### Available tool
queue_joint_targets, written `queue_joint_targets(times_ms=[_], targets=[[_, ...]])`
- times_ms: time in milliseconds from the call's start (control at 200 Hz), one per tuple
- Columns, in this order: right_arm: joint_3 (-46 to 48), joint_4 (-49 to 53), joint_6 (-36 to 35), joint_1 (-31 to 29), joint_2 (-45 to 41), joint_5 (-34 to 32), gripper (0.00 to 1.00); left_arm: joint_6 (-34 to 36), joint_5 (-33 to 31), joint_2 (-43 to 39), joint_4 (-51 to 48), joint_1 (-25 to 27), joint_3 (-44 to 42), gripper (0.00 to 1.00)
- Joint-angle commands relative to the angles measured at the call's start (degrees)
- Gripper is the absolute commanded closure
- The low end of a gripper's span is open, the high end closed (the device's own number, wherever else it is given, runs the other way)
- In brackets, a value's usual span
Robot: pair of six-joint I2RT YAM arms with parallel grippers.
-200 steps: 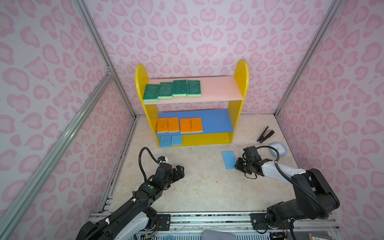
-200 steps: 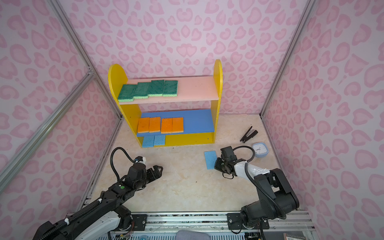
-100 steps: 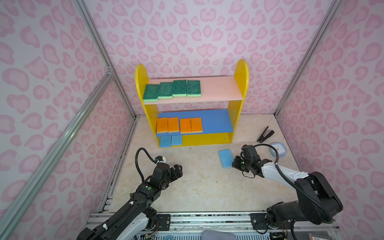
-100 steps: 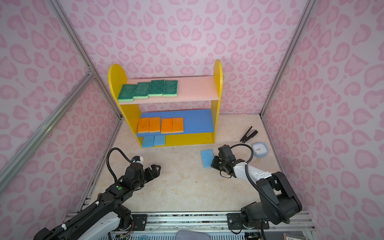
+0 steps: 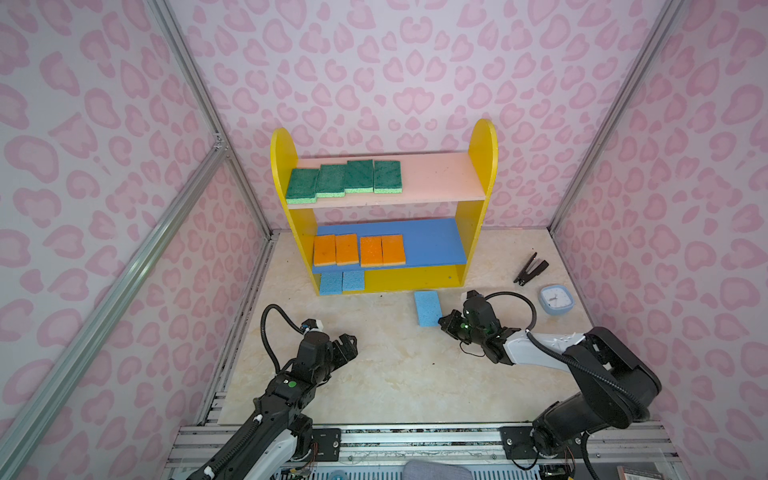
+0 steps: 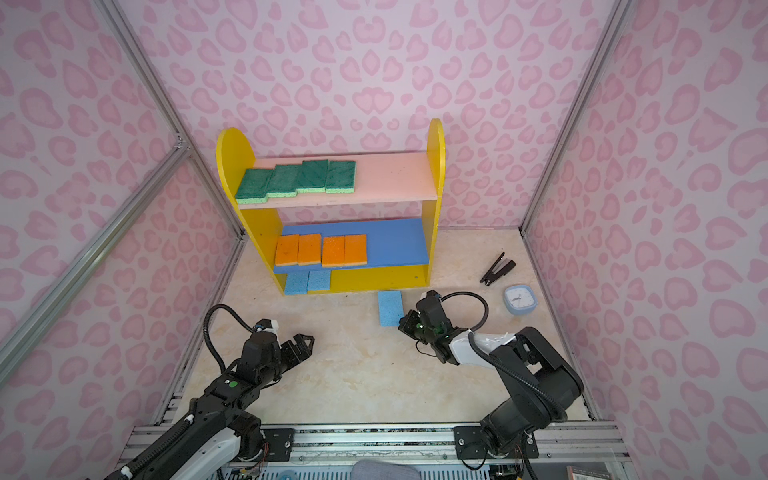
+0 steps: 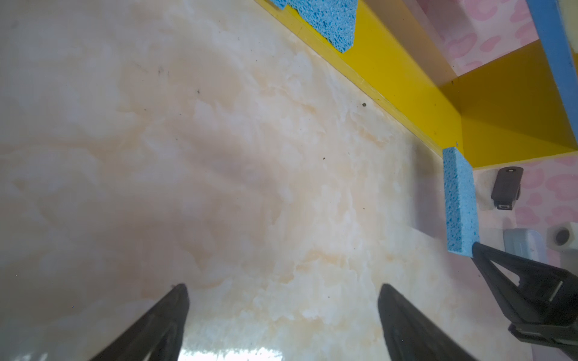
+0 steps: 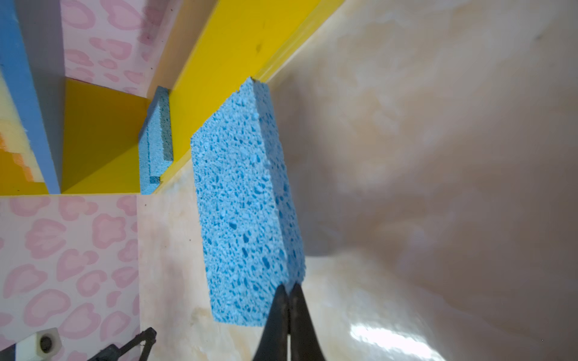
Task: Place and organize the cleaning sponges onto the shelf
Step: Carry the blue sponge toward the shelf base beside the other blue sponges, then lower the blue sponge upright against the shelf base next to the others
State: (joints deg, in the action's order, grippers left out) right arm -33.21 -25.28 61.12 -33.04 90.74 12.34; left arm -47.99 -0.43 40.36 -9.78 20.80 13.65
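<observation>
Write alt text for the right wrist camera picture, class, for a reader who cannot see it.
A light-blue sponge is held above the pale marble-look tabletop, its far end reaching the shelf's yellow bottom board, with the right gripper, jaws shut, at its near corner. More blue sponges sit on that board.

No words, labels or brand marks can be read anywhere. The clock (image 5: 556,299) has a white face, but its markings are too small to make out.
</observation>
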Motion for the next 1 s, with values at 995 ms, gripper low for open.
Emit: queue_joint_targets(times_ms=[995], targets=[[-39.5,-14.5,6.8,-6.4,39.0,-3.9,1.0,0.2,4.1,-7.1,-3.2,-5.2,-5.0,0.05]])
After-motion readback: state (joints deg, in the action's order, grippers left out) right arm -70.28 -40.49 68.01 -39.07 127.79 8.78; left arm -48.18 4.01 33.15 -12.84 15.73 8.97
